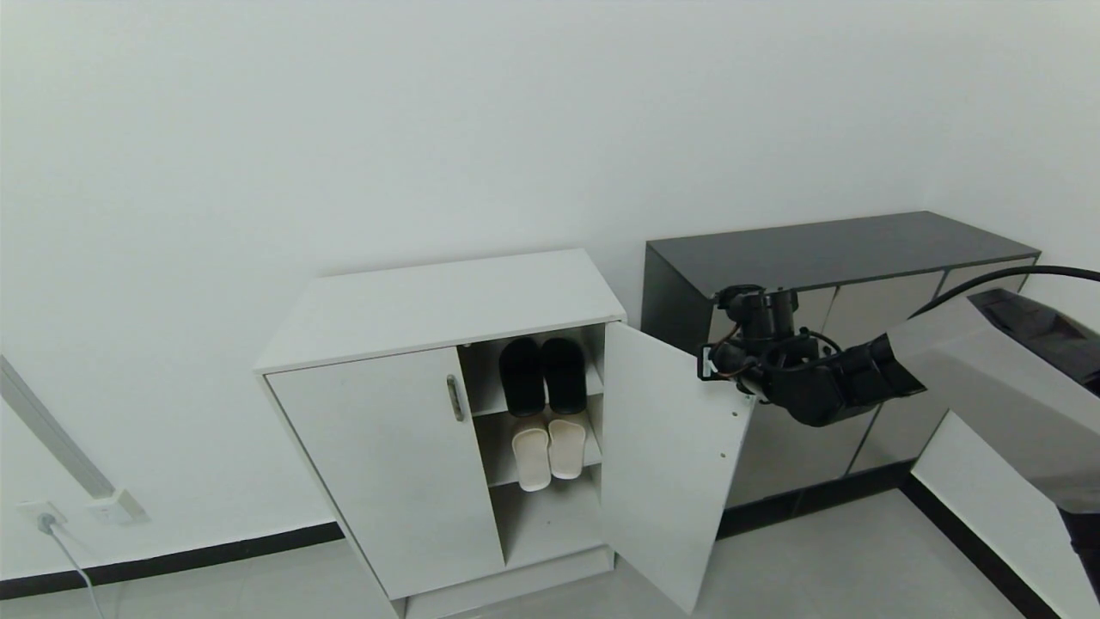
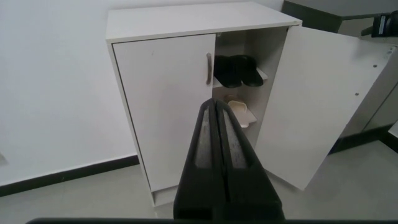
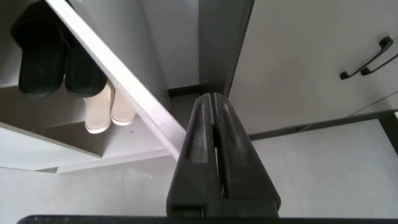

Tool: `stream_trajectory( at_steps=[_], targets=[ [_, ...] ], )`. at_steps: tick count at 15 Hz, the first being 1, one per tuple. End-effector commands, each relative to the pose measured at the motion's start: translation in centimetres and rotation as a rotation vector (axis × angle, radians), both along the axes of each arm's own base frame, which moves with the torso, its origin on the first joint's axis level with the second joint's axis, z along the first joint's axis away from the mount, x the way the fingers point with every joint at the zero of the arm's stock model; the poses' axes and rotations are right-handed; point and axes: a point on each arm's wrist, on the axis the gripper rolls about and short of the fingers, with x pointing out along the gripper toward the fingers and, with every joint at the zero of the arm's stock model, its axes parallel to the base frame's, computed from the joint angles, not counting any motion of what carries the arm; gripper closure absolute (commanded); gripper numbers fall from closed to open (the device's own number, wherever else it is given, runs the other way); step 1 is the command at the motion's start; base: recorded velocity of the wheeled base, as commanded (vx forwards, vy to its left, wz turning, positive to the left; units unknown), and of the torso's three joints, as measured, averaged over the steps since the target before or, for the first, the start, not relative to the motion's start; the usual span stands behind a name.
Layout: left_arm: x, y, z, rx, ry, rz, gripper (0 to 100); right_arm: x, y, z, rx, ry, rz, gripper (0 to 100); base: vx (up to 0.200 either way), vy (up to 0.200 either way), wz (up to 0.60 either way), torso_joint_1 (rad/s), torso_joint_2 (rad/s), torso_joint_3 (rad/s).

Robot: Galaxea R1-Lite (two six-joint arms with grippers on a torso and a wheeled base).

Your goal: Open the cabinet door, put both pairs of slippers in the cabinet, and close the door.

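Observation:
The white cabinet (image 1: 447, 301) stands against the wall with its left door (image 1: 387, 464) closed and its right door (image 1: 666, 464) swung open. Inside, black slippers (image 1: 543, 374) lie on the upper shelf and white slippers (image 1: 548, 447) on the shelf below. My right gripper (image 1: 711, 362) is shut and empty, at the top outer edge of the open door, on its back side. In the right wrist view the shut gripper (image 3: 214, 99) sits by the door's edge (image 3: 130, 93), with the black slippers (image 3: 40, 56) and white slippers (image 3: 109, 109) beyond. My left gripper (image 2: 214, 106) is shut and empty, held back from the cabinet front (image 2: 165, 106).
A dark grey cabinet (image 1: 842, 249) with pale doors stands right beside the white one, behind the open door. A wall socket with a cable (image 1: 43, 516) is low at the far left. Bare floor lies in front of both cabinets.

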Motion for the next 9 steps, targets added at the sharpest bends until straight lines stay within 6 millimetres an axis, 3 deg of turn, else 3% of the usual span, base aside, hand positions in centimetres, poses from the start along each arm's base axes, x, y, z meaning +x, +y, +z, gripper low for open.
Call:
stream_trajectory(
  at_steps=[1,5,9],
  targets=[
    [0.0,0.0,0.0,-0.001,0.000,0.001,100,-0.1,0.1,0.0,0.000,0.003,0.003,100,0.000,0.000,0.00,0.000,0.00,0.000],
    [0.0,0.0,0.0,0.001,-0.001,-0.001,100,-0.7,0.6,0.0,-0.004,0.011,0.016,100,0.000,0.000,0.00,0.000,0.00,0.000],
    [0.0,0.0,0.0,-0.001,0.000,0.001,100,-3.8,3.1,1.2,-0.007,0.021,0.090,100,0.000,0.000,0.00,0.000,0.00,0.000]
  ],
)
